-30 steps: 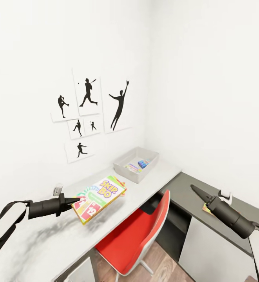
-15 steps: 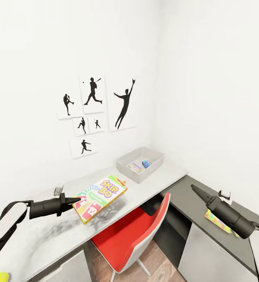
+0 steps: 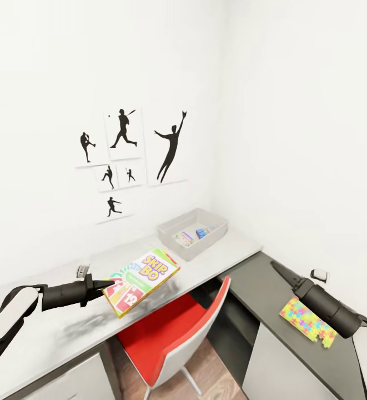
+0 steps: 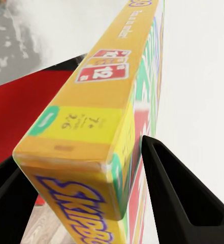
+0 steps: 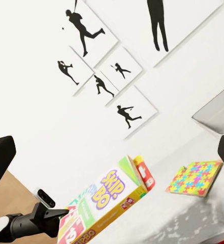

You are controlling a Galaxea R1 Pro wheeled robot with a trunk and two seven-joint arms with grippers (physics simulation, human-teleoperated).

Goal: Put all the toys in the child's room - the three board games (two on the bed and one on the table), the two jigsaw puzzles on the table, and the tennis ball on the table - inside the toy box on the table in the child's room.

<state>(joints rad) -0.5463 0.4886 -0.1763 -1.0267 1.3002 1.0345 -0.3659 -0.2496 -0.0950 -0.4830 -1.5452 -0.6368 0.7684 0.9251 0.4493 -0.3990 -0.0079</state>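
Now my left gripper (image 3: 106, 285) has its black wedge fingers (image 4: 183, 198) clamped on one short edge of a board game (image 3: 141, 280), a thin flat cardboard box with a glossy white-green-yellow "Skip-Bo" lid and orange-yellow sides. I hold it tilted in the air above the front edge of the pale grey section of the table (image 3: 61, 328), not resting on it. From the right wrist view the same board game (image 5: 104, 206) hangs off the left gripper (image 5: 61, 215).

Behind the box a bit of another colourful flat thing peeks out; the right wrist view shows it as a jigsaw puzzle (image 5: 195, 178) of neon interlocking pieces lying flat on the pale top.

My right gripper (image 3: 277, 269) points out over the dark grey section, and its slim tapered fingers are spread wide open, holding nothing. Just beside that arm a second jigsaw puzzle (image 3: 307, 321) lies flat near the front edge of the dark top.

At the far corner of the pale section sits the toy box (image 3: 192, 231), a shallow translucent grey tray; inside it lie a colourful flat item and something blue, too small to name.

A red chair (image 3: 172, 339) with a smooth shell is tucked under the table.
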